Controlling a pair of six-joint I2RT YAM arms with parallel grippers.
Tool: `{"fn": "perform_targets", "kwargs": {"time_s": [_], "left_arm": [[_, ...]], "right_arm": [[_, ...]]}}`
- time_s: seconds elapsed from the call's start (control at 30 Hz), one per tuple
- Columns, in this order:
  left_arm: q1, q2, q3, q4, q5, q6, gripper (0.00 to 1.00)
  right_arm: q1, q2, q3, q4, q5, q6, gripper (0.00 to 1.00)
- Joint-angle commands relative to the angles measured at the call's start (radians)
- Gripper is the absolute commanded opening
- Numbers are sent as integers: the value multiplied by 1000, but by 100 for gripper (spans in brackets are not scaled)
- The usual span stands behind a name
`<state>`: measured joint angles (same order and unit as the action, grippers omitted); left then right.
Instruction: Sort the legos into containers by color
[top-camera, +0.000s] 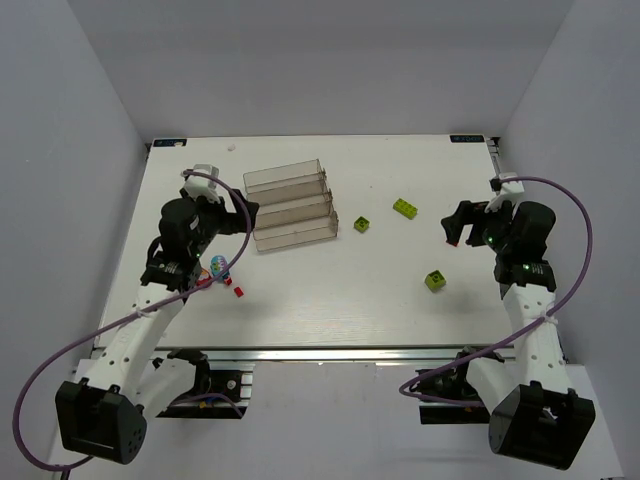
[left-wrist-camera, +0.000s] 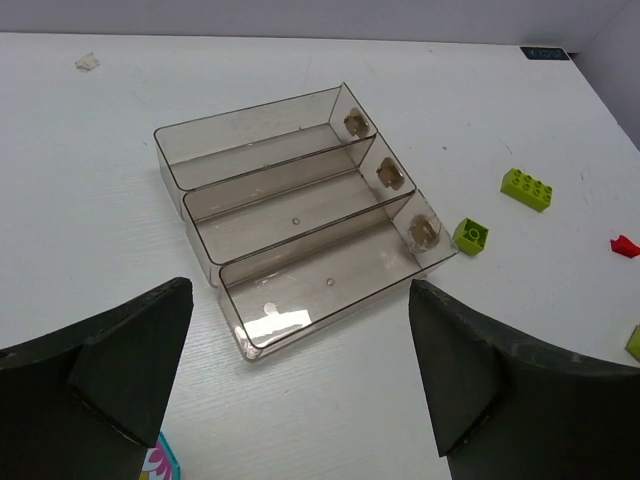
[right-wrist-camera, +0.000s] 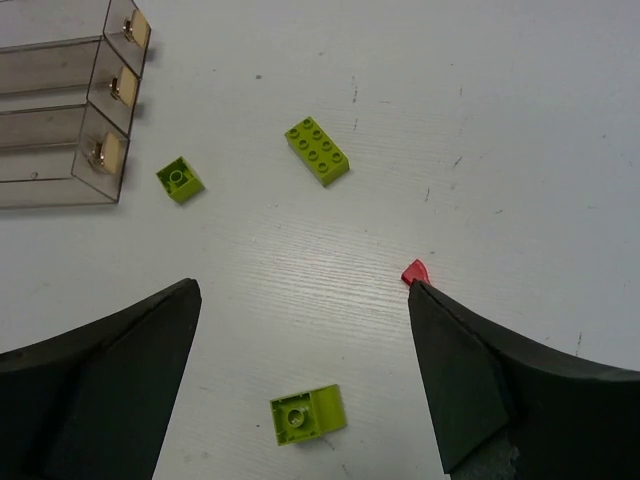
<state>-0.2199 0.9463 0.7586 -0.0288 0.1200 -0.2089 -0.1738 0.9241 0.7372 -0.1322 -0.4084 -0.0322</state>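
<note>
Smoky clear three-trough rack (top-camera: 295, 238) at 11 o'clock; lime bricks (top-camera: 405, 207) scattered from 2 to 4 o'clock, open tabletop (top-camera: 330, 300) around them. Your left gripper (left-wrist-camera: 300, 290) and right gripper (right-wrist-camera: 303, 290) are spread, empty.

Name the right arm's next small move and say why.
Probably lower the open right pincer toward the nearest lime-green brick, which lies between its fingers in the wrist view. The pincer holds nothing, and the containers look empty.
</note>
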Motion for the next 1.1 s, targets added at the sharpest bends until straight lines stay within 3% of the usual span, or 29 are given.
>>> {"fn": "perform_targets", "kwargs": {"time_s": [0.0,0.13,0.2,0.27,0.3,0.33,0.4,0.47,0.53,0.57,0.63,0.67,0.7,0.77,0.8,0.83,1.07], "left_arm": [[-3,9,25,3,26,-20,98],[-3,26,39,-23,-46,-37,98],[-3,43,47,-49,-100,-70,91],[7,87,68,-72,-184,-87,73],[16,106,88,-104,-203,-111,49],[16,149,96,-109,-226,-125,36],[25,209,131,-166,-310,-147,22],[25,314,209,-215,-370,-153,28],[46,385,258,-270,-399,-156,56],[60,452,304,-310,-439,-161,62],[76,514,350,-338,-499,-170,79],[86,544,395,-364,-519,-176,81],[108,599,412,-371,-549,-176,83],[138,660,468,-416,-575,-225,92],[177,725,493,-449,-601,-254,93],[195,756,514,-479,-609,-288,94],[321,894,617,-565,-594,-467,92]], "right_arm": [[-13,-27,19,9,-30,-5,89],[-21,-30,4,-1,-128,-78,89],[-16,-30,-7,-7,-133,-161,89],[-18,-36,-36,-7,-161,-245,89],[-15,-39,-45,-20,-177,-344,89],[-15,-41,-54,-23,-167,-350,89],[-12,-50,-47,-32,-212,-360,89],[-7,-56,-19,-69,-269,-368,89],[-4,-60,-4,-75,-303,-295,89],[-3,-57,10,-78,-306,-279,86],[-3,-41,27,-89,-279,-240,44],[-3,-36,33,-87,-259,-224,27],[-3,-31,40,-87,-236,-222,22],[-1,-19,45,-99,-213,-222,39],[-3,-16,57,-110,-204,-224,59],[-3,-8,59,-121,-204,-228,64],[-1,-7,62,-133,-224,-241,68]]}}
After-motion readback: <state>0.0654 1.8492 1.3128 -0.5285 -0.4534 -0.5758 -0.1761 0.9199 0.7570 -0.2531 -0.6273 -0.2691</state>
